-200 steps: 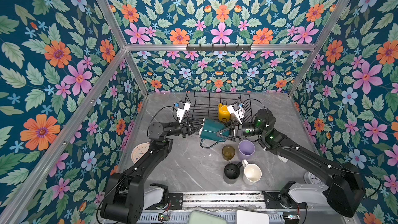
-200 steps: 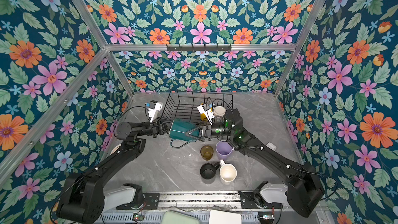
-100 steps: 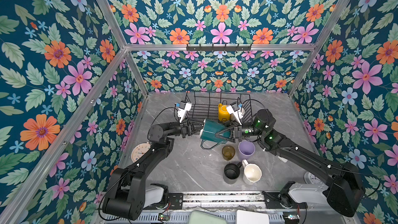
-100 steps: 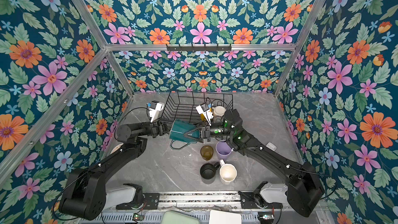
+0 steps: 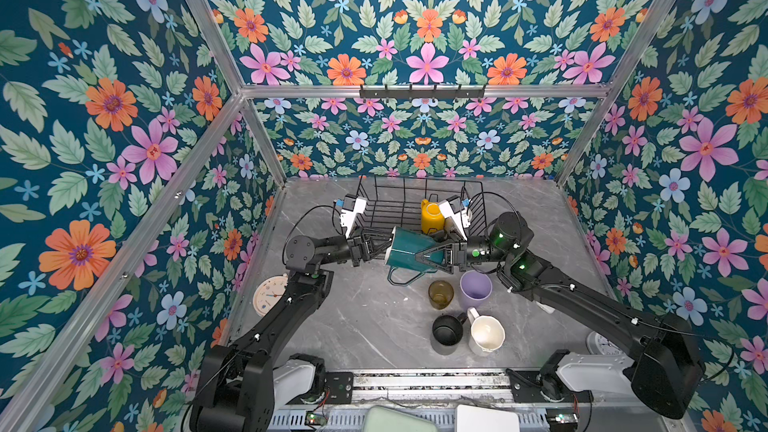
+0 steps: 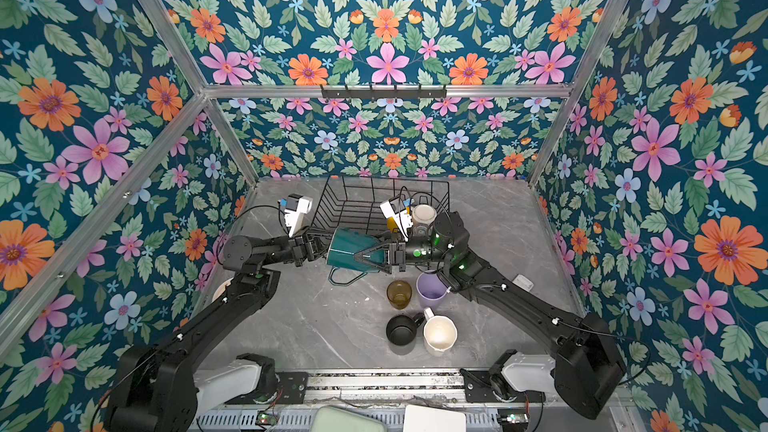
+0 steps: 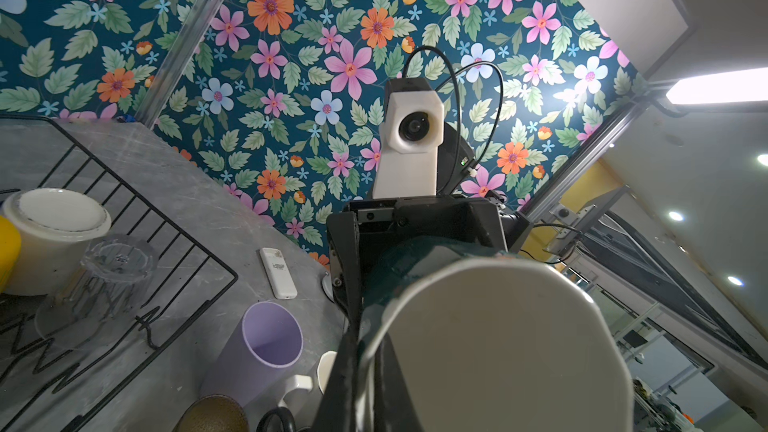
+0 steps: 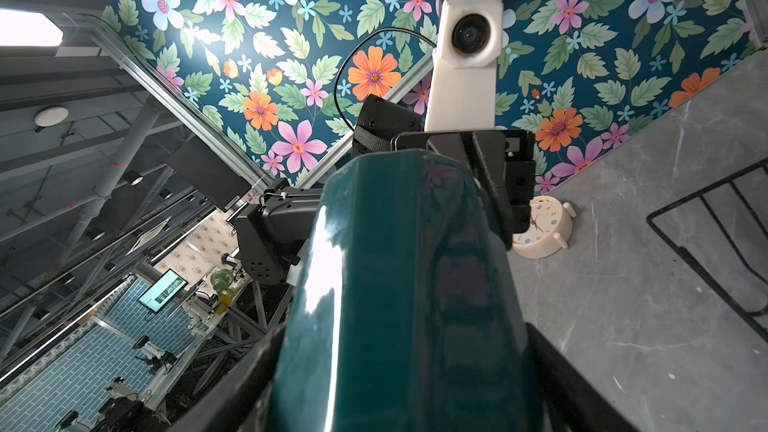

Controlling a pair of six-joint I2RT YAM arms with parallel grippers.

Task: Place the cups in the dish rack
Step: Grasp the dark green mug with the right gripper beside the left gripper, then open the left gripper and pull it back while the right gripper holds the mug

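Note:
The dark-green mug (image 5: pixel 409 245) (image 6: pixel 349 245) hangs on its side above the table, just in front of the dish rack (image 5: pixel 399 197) (image 6: pixel 374 193). Its white mouth (image 7: pixel 498 347) faces left and its handle points down. My left gripper (image 5: pixel 384 245) (image 7: pixel 365 388) is shut on its rim. My right gripper (image 5: pixel 419 255) (image 8: pixel 399 388) clasps its body (image 8: pixel 395 284) from the base end. A yellow mug (image 5: pixel 431 216), a white mug (image 6: pixel 423 216) and a clear glass (image 7: pixel 112 276) stand in the rack. An amber glass (image 5: pixel 440 293), a lilac tumbler (image 5: pixel 475 289), a black mug (image 5: pixel 447 330) and a white mug (image 5: pixel 484 334) stand on the table.
A round white alarm clock (image 5: pixel 270 295) lies by the left wall under my left arm. A small white remote (image 7: pixel 278 272) lies right of the rack. The black hook rail (image 5: pixel 422 91) hangs high on the back wall. Floral walls close in three sides.
My right gripper's jaws have drawn in slightly around the mug's body. The mug and both arms stay almost where they were.

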